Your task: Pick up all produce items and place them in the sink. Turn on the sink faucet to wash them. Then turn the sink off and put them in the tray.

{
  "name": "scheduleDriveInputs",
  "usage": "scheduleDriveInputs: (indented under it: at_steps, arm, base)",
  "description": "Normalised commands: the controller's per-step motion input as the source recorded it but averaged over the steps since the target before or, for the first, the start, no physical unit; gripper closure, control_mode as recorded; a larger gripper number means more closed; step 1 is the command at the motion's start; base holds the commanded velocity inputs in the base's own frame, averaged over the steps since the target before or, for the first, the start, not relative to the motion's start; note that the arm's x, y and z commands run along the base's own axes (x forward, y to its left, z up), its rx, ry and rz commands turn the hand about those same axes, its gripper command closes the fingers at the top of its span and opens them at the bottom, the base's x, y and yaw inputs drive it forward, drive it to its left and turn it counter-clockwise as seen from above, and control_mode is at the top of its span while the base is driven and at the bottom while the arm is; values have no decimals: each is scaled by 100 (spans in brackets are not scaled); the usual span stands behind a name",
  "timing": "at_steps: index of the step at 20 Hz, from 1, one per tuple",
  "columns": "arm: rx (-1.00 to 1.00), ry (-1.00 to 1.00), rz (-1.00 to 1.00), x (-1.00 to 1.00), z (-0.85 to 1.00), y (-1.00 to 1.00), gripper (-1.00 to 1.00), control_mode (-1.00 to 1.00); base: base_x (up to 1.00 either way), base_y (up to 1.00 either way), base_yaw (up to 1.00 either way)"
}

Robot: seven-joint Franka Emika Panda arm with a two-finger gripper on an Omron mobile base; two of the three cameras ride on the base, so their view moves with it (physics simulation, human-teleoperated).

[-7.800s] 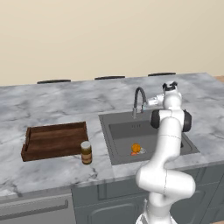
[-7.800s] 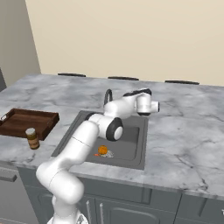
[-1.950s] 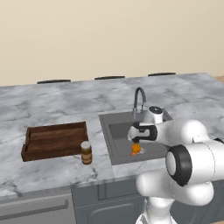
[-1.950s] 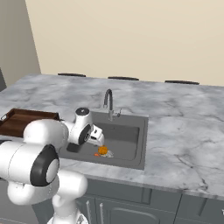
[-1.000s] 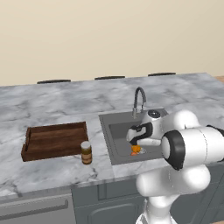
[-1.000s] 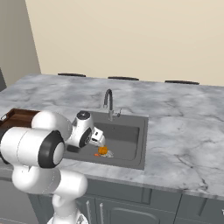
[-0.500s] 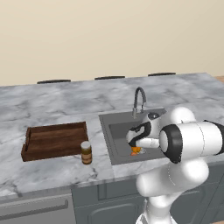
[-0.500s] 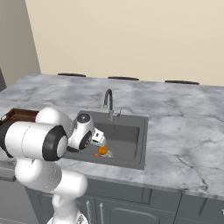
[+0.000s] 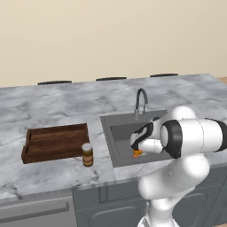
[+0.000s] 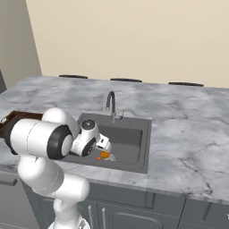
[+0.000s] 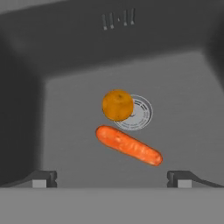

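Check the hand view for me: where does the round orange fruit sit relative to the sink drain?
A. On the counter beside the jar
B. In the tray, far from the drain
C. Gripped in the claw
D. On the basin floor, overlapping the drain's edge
D: in the hand view the orange fruit rests on the sink floor, covering part of the round drain, with the carrot lying just beside it.

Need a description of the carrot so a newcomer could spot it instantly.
Find the dark grey sink set in the marble counter, under the gooseneck faucet. On its floor, by the round silver drain, lie two orange items. The carrot is the long, orange-red, tapered one; its neighbour, the orange fruit, is round and sits over the drain's edge.
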Motion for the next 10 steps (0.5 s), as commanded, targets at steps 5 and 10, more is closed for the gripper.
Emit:
scheduleDriveInputs:
  at_steps: [5,10]
  arm:
    - [0,0,-1,4,-5,0,-100,-100]
    - [0,0,-1,6,-8,0,-100,-100]
  base:
    - [0,0,0]
    - [0,0,0]
